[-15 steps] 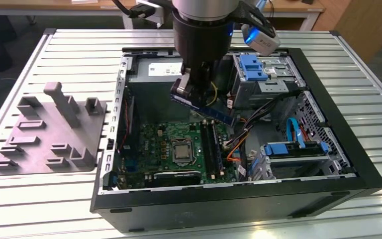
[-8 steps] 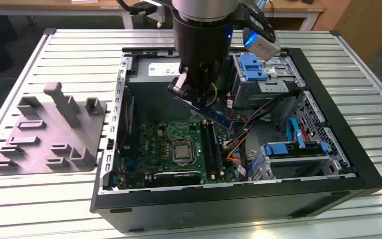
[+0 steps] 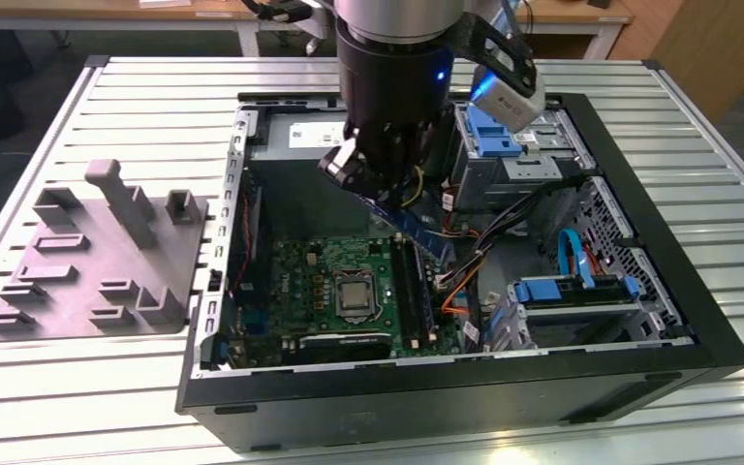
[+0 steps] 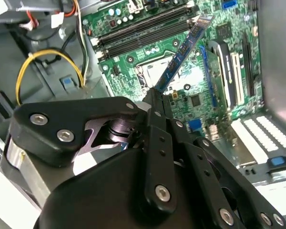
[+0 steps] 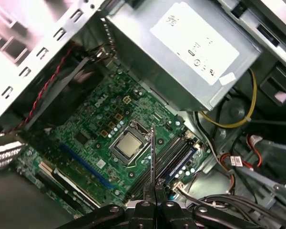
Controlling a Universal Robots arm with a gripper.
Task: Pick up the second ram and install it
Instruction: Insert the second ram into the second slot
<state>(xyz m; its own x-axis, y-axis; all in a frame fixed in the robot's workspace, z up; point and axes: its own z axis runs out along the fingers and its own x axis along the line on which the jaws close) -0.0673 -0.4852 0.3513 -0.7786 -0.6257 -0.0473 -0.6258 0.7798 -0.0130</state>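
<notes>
My gripper (image 3: 369,184) hangs inside the open computer case (image 3: 682,291), shut on one end of the second ram (image 3: 414,231). The ram is a narrow blue-green board with small black chips and slants down over the motherboard (image 3: 321,281), clear of it. In the second wrist view the ram (image 4: 183,47) sticks out from the gripper (image 4: 156,98) toward the long black slot rails (image 4: 143,31). In the first wrist view the ram (image 5: 152,157) shows edge-on, above the board between the processor socket (image 5: 128,145) and the slot rails (image 5: 170,155), with the gripper (image 5: 155,196) shut on it.
A grey plastic block with upright posts (image 3: 101,252) lies on the slatted table to the exterior view's left of the case. Inside the case are the power supply (image 5: 190,47), blue drive brackets (image 3: 579,286) and loose yellow, red and orange cables (image 4: 38,62) beside the slots.
</notes>
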